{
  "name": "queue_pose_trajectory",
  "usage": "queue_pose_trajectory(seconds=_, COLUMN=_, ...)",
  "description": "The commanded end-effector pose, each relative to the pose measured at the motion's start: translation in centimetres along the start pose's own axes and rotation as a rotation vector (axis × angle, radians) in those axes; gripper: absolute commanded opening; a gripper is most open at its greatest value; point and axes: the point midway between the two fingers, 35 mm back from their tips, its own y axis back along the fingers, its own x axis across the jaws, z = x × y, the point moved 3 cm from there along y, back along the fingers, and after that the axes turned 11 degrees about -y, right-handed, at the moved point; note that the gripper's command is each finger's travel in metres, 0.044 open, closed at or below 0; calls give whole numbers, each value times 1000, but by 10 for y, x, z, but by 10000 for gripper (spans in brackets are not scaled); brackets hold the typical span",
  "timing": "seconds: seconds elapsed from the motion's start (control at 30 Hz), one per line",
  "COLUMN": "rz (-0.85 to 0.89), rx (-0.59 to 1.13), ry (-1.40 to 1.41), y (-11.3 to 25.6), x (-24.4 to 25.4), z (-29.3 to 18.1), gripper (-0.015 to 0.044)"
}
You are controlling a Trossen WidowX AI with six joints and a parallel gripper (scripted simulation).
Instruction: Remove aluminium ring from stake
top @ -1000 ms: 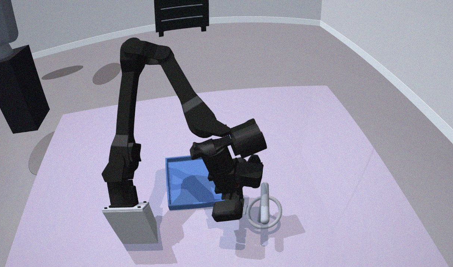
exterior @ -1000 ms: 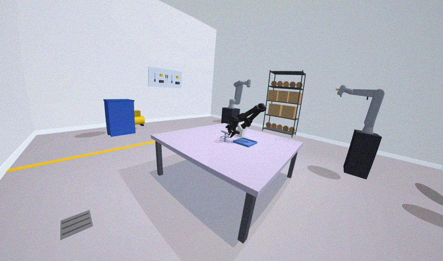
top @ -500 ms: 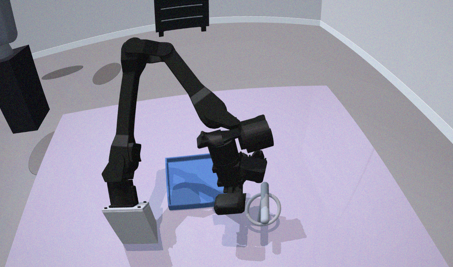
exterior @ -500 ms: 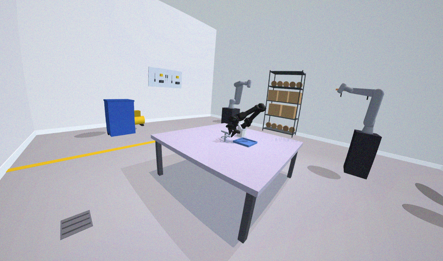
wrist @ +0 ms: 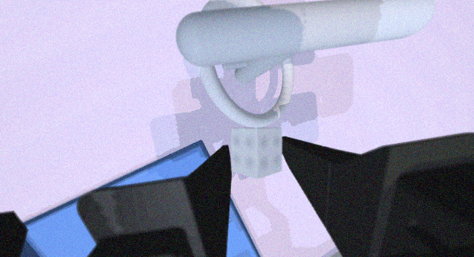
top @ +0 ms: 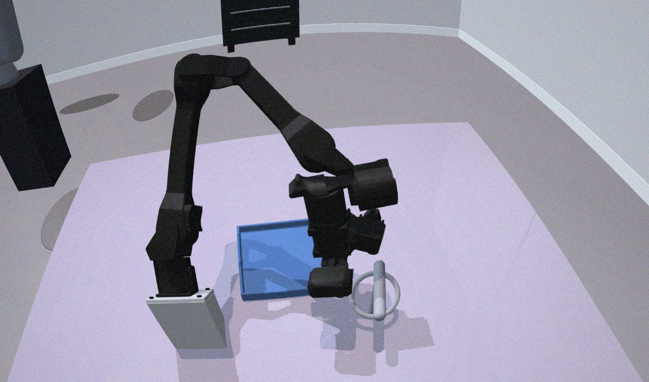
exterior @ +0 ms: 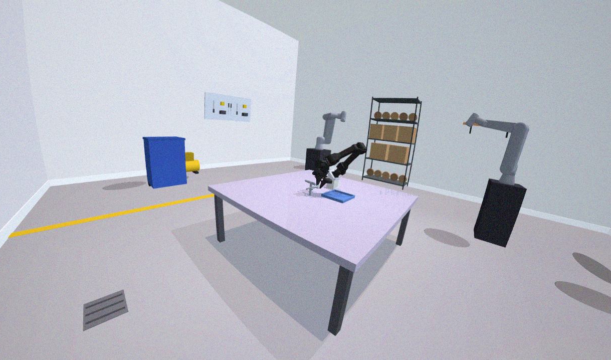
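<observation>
The ring [top: 397, 293] [wrist: 258, 121] encircles the stake [top: 379, 289] [wrist: 257, 35] below its cross-bar, raised above the table [top: 469, 227] [exterior: 289, 214]. The claw [top: 335, 289] [exterior: 320, 186] [wrist: 254, 146] is clamped on the ring's tab [wrist: 256, 152]. The blue tray [top: 274, 297] [exterior: 342, 200] [wrist: 153, 163] sits near the stake.

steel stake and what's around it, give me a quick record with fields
stake: steel, upright on the table, cross-bar on top
ring: aluminium, around the stake, off the table
tab: welded, between the pincer's fingers
pincer: shut on the tab
tray: blue, beside the stake
ring in tray: no
</observation>
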Motion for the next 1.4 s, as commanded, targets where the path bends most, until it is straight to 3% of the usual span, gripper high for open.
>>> queue_pose_trajectory(seconds=0.0, rz=-20, rx=-12, ry=11, y=4, x=5, z=2, gripper=0)
queue_pose_trajectory(seconds=1.37, rz=-64, rx=-33, ry=16, y=19, x=15, z=2, gripper=0)
